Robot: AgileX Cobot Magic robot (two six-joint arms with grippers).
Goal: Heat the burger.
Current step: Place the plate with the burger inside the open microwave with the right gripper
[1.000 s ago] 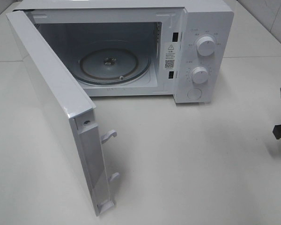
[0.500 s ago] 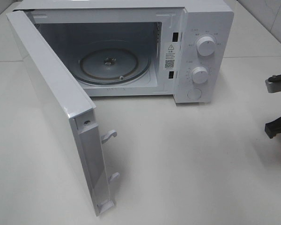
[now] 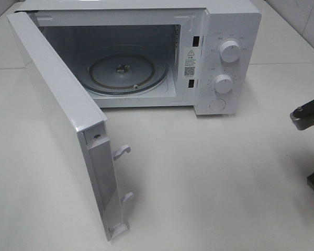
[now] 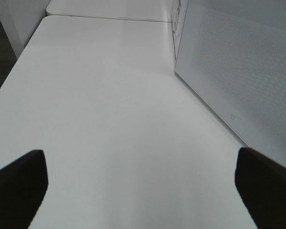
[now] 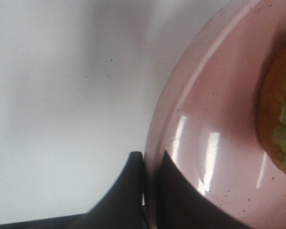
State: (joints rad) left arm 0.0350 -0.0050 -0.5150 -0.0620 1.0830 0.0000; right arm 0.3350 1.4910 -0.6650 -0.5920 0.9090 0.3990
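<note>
The burger [image 5: 282, 114] shows only in the right wrist view, as a slice of brown bun and green lettuce at the picture's edge. It sits on a pink plate [image 5: 219, 119]. My right gripper [image 5: 150, 164] is shut on the plate's rim, one dark finger [image 5: 131, 191] outside it and the other over it. In the high view only dark parts of the right arm [image 3: 307, 116] show at the right edge; plate and burger are out of view there. My left gripper [image 4: 143, 183] is open and empty over the table, beside the microwave door [image 4: 243, 71].
A white microwave [image 3: 230, 31] stands at the back, with two knobs [image 3: 230, 50]. Its door [image 3: 63, 120] is swung wide open toward the front left. A glass turntable [image 3: 126, 73] lies inside the cavity. White table [image 3: 214, 178] lies in front.
The right arm's dark parts at the right edge of the high view have shifted toward the front of the table. The microwave and its door have not moved.
</note>
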